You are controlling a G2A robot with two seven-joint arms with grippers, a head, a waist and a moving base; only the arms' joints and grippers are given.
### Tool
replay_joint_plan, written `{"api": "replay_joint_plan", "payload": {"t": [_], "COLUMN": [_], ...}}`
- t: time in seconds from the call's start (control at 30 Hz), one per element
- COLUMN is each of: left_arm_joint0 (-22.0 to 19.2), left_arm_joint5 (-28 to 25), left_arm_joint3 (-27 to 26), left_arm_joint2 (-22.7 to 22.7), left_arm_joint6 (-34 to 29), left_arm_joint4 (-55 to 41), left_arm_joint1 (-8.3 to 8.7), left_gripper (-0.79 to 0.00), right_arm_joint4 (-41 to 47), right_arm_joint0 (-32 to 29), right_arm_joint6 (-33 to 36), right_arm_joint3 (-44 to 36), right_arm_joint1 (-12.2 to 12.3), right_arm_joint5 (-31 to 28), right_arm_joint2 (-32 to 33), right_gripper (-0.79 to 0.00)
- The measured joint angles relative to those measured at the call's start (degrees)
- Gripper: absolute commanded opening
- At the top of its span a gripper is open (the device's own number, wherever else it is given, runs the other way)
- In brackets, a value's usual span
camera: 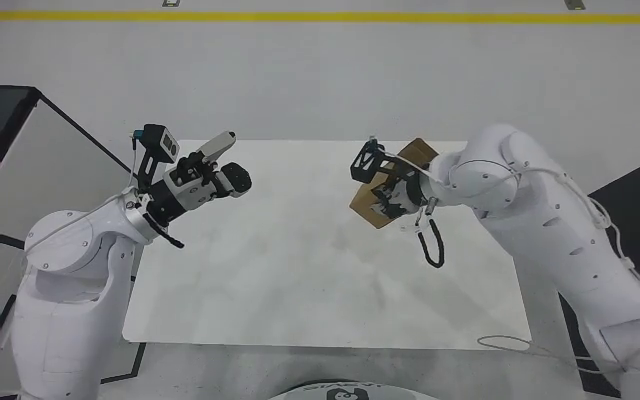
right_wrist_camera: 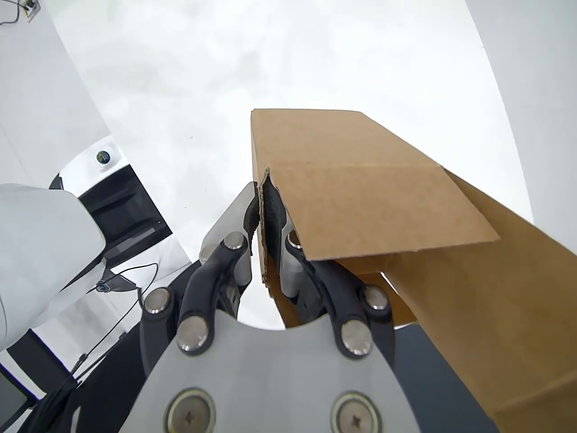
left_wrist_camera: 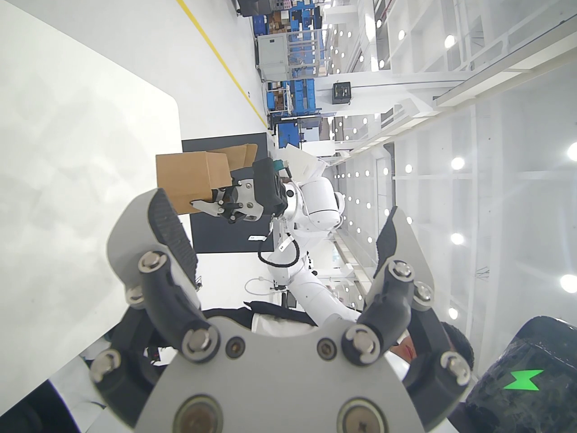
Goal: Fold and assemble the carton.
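The right gripper (right_wrist_camera: 263, 227) pinches the carton (right_wrist_camera: 360, 182) by one wall, above the table (camera: 300, 260). The left gripper (left_wrist_camera: 277, 209) hovers well apart; its fingers spread, empty.

White rectangular table (camera: 300, 270) with rounded corners and faintly mottled top.

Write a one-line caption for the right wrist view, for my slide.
The right hand clamps one edge of the brown cardboard carton, held above the white table.
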Motion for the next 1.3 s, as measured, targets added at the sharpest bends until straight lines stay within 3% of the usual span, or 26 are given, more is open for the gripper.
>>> {"api": "replay_joint_plan", "payload": {"t": [0.13,0.27,0.4,0.6,1.0,1.3], "left_arm_joint0": [0.0,0.0,0.0,0.0,0.0,0.0], "left_arm_joint5": [0.0,0.0,0.0,0.0,0.0,0.0], "left_arm_joint3": [0.0,0.0,0.0,0.0,0.0,0.0], "left_arm_joint2": [0.0,0.0,0.0,0.0,0.0,0.0], "left_arm_joint6": [0.0,0.0,0.0,0.0,0.0,0.0], "left_arm_joint4": [0.0,0.0,0.0,0.0,0.0,0.0], "left_arm_joint1": [0.0,0.0,0.0,0.0,0.0,0.0], "left_gripper": [0.0,0.0,0.0,0.0,0.0,0.0], "right_arm_joint4": [-1.2,-9.5,-16.6,-18.7,-18.5,-30.5], "right_arm_joint0": [-0.3,1.7,5.8,8.6,9.0,7.3], "right_arm_joint6": [-0.2,1.4,2.2,-0.5,-1.6,-7.1], "right_arm_joint3": [-0.3,-2.3,-0.6,5.9,8.0,10.0], "right_arm_joint1": [0.0,-1.1,-3.8,-7.9,-8.8,-10.4], "right_arm_joint5": [-0.5,-4.5,-4.9,-5.2,-5.8,-12.2], "right_arm_joint2": [-0.7,-6.2,-14.3,-22.6,-23.9,-29.0], "right_gripper": [-0.785,-0.785,-0.785,-0.785,-0.785,-0.785]}}
